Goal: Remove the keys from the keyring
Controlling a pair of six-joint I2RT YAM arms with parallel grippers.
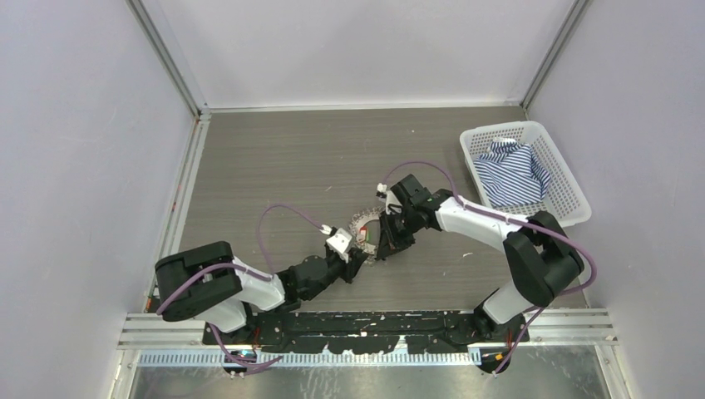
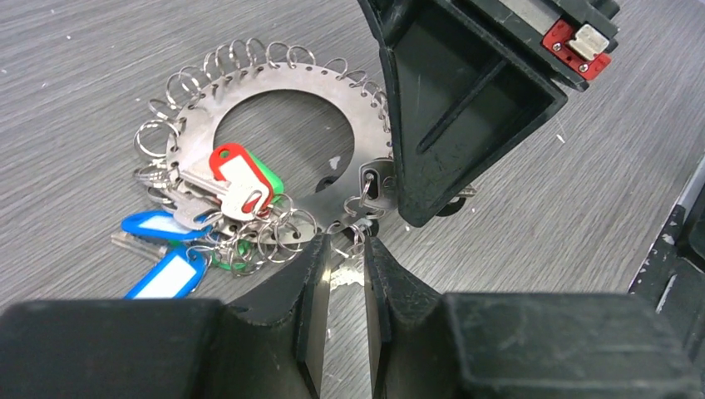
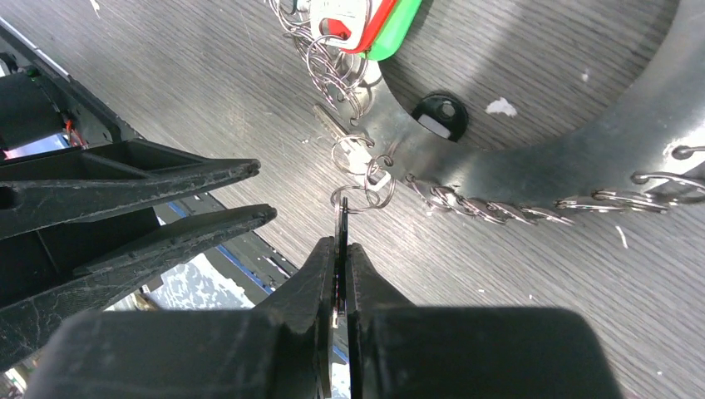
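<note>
The keyring (image 2: 366, 125) is a flat silvery disc with a wide hole, its rim strung with small split rings; it lies on the table in the top view (image 1: 364, 223). Keys with red (image 2: 237, 174), green and blue (image 2: 154, 224) plastic heads bunch at its lower left edge. My right gripper (image 3: 341, 245) is shut on a thin dark key held edge-on, which hangs from a split ring (image 3: 353, 198) at the keyring's rim (image 3: 582, 158). My left gripper (image 2: 347, 248) is slightly open and empty, its tips just short of the same rim. Both grippers meet there in the top view, left (image 1: 359, 259) and right (image 1: 389, 243).
A white basket (image 1: 574, 199) holding a blue striped cloth (image 1: 511, 170) stands at the right back. A small black round piece (image 3: 439, 116) lies inside the keyring's hole. The left gripper's fingers (image 3: 208, 174) sit close beside the right gripper.
</note>
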